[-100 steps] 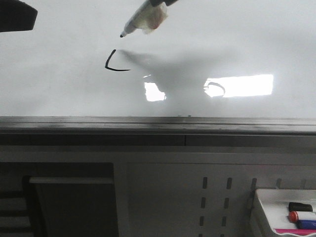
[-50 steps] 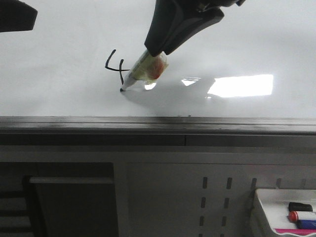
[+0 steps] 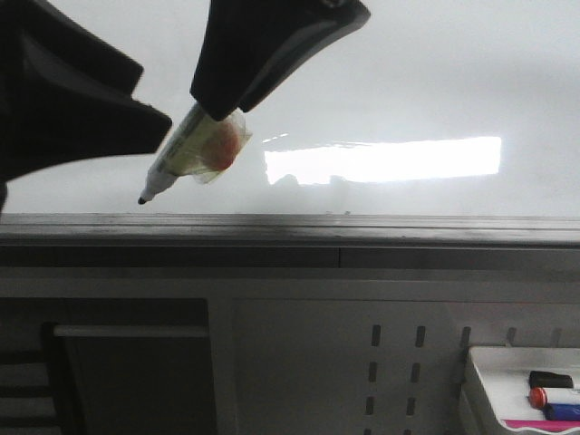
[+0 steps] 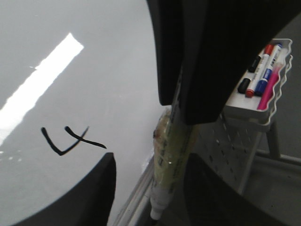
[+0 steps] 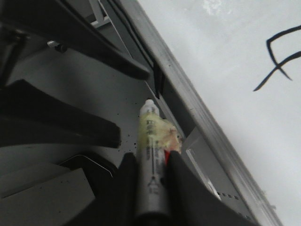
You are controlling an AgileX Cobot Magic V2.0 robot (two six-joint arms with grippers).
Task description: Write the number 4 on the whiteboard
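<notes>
Whiteboard [image 3: 426,82]: we see a large glossy white board filling the upper part of the front view, lying flat and stretching away from the robot. A bright rectangle of reflected light sits on its surface.

Edge strip [image 3: 362,228]: a grey metal strip runs along the near side of the board, straight across the front view.

Left gripper [image 4: 141,193]: dark and blurred, it covers the left side of the front view. In the left wrist view its 2 fingers [image 4: 80,197] stand well apart with the tip of the marker between them, so we read it as wide open and not gripping it.

Right gripper [image 5: 151,162]: a dark shape at the top middle of the front view. In the right wrist view its 2 fingers press on either side of a marker, so it is closed on the marker.

Marker [image 3: 186,154]: a pale barrel wrapped in yellowish tape with an orange patch. It slopes down toward the robot's left. Its black tip hangs just above the edge strip; we cannot tell whether it touches anything.

Number 4 [image 4: 70,140]: a small open-topped 4 in thin black strokes, drawn on the board. It shows in both wrist views. In the front view the grippers hide it.

Tray [image 3: 494,385]: a small white tray at the lower right, below the board, holding several markers [image 3: 555,397] with red, black and blue parts.
</notes>
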